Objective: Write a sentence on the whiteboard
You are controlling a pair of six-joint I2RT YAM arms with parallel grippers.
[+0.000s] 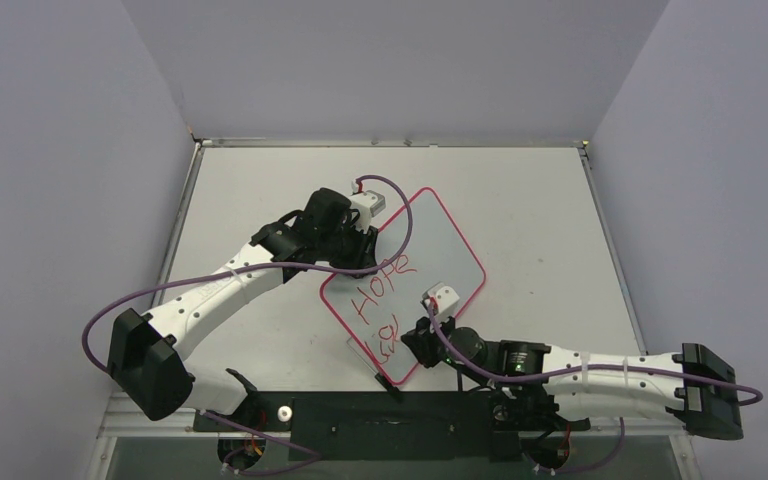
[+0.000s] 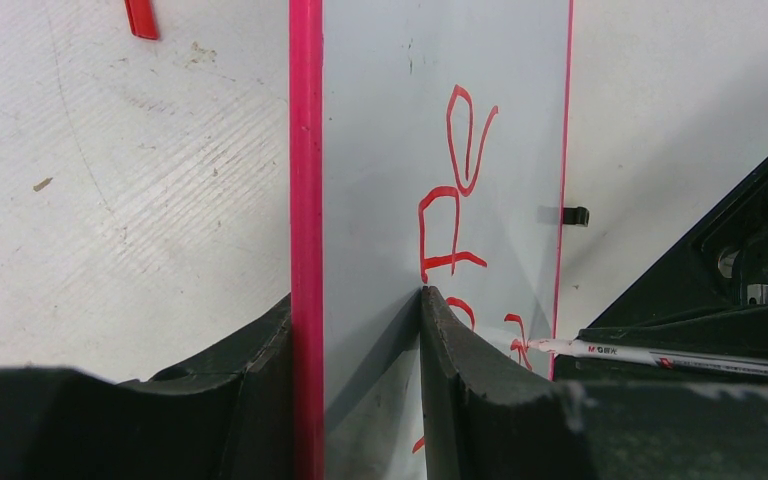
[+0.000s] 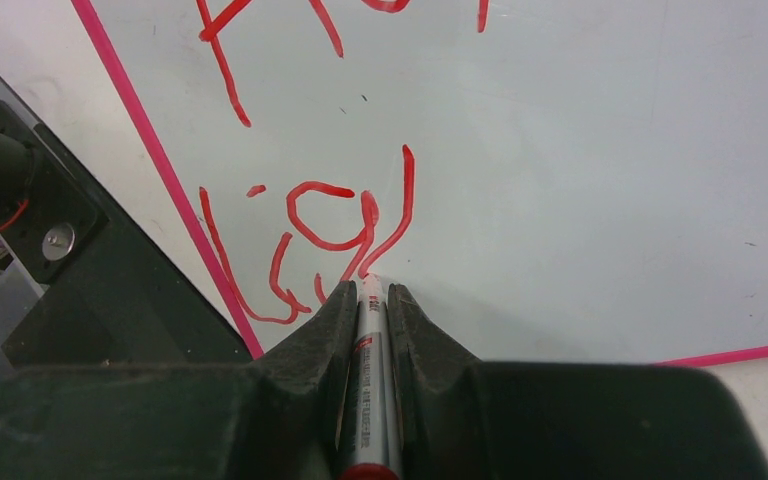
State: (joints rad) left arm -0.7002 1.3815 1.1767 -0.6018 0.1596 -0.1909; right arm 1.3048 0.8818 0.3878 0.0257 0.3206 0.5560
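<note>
Top view: the whiteboard [image 1: 445, 250] is seen tilted up & skewed on the table [image 1: 540, 200], in front of both arms. The L gripper [image 1: 365, 245] is set at its far-left edge. The R gripper [image 1: 422, 335] is placed over its near corner, just beside the sentence [image 1: 380, 290], read as "HOPE" w/ a scrawl below.

L wrist view: the L gripper [image 2: 355, 300] is seen part-open, astride the board's pink rim. One finger [image 2: 250, 350] is on the table side, the other on the white face. Red letters run away from the fingertips. The marker [image 2: 640, 352] is seen at right, tip at the board.

R wrist view: the R gripper [image 3: 370, 290] is closed on the marker [image 3: 369, 360], held lengthwise btwn the fingers. Its tip is touching the board at the foot of the last red stroke. The 2nd line lies just ahead, "HOPE" further off.
</note>
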